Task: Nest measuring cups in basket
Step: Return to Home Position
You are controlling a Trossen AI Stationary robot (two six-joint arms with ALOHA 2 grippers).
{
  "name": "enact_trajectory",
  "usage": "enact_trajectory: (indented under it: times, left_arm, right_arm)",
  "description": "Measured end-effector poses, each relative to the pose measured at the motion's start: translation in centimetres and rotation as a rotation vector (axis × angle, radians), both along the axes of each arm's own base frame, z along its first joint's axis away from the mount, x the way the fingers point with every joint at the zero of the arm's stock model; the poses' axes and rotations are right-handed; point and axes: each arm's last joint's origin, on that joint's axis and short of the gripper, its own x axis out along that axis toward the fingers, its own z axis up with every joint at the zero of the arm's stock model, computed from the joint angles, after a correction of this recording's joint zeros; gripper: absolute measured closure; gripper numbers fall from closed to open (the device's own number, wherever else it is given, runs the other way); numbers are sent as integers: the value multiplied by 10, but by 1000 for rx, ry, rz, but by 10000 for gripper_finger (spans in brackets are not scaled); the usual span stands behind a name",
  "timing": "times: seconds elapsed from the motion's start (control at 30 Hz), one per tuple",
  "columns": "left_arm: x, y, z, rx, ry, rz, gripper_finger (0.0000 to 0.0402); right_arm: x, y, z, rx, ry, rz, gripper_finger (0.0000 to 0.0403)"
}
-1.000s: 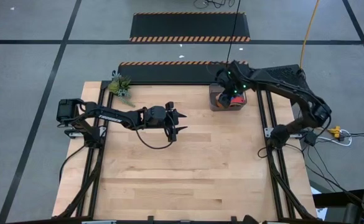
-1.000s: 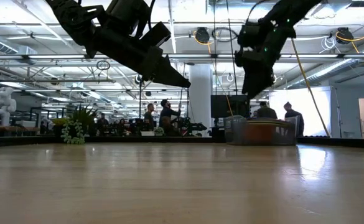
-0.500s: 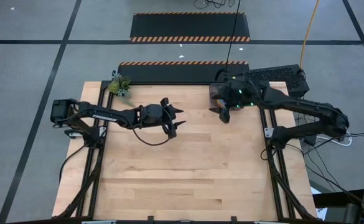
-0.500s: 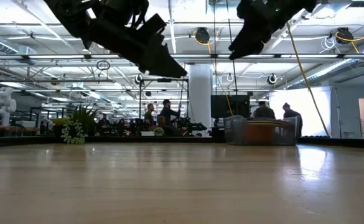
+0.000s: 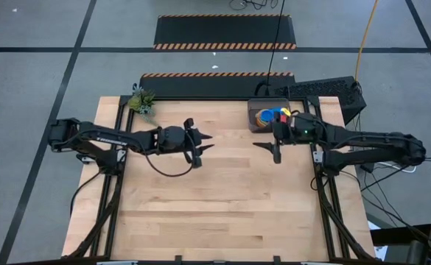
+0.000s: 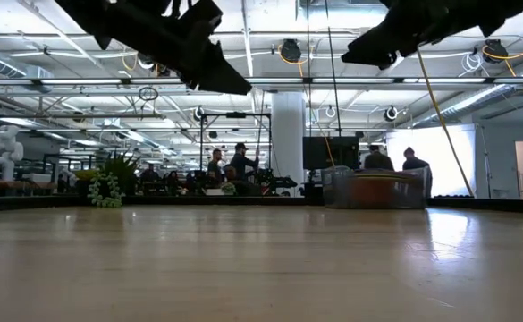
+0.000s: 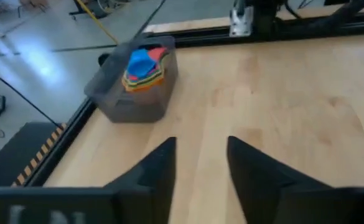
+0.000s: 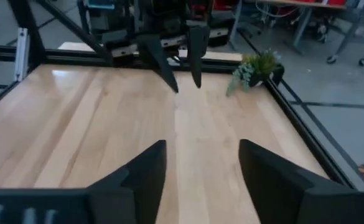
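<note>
Nested plastic measuring cups, blue uppermost, sit inside the dark grey rectangular basket on the wooden tabletop. The right pincer hovers near the basket, the left pincer well apart from it; both gape, holding nothing.

The left arm is reaching out high and nearly flat from its base on the left side toward the middle. The left gripper is hanging in the air with its two fingers spread apart. The right arm is lying stretched out the same way from the right side, and the right gripper is facing the left one, well apart from it, its fingers parted too.
</note>
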Motion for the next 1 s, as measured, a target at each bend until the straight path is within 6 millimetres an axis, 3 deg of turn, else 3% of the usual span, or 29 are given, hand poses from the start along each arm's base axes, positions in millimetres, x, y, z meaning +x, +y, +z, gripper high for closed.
enact_trajectory:
  times: [0.33,0.53,0.83,1.0]
  left_arm:
    - [-3,-16,-7,-25,72,-27,392]
    - [-5,-22,-9,-9,96,81,389]
    - [-7,-27,-12,10,113,105,391]
    - [-16,-26,-29,17,82,119,393]
  right_arm:
    - [-15,7,-50,-38,25,36,329]
    - [-24,9,-78,-92,38,56,396]
    - [-36,11,-84,-155,-44,70,396]
    - [-42,12,-87,-161,-72,69,401]
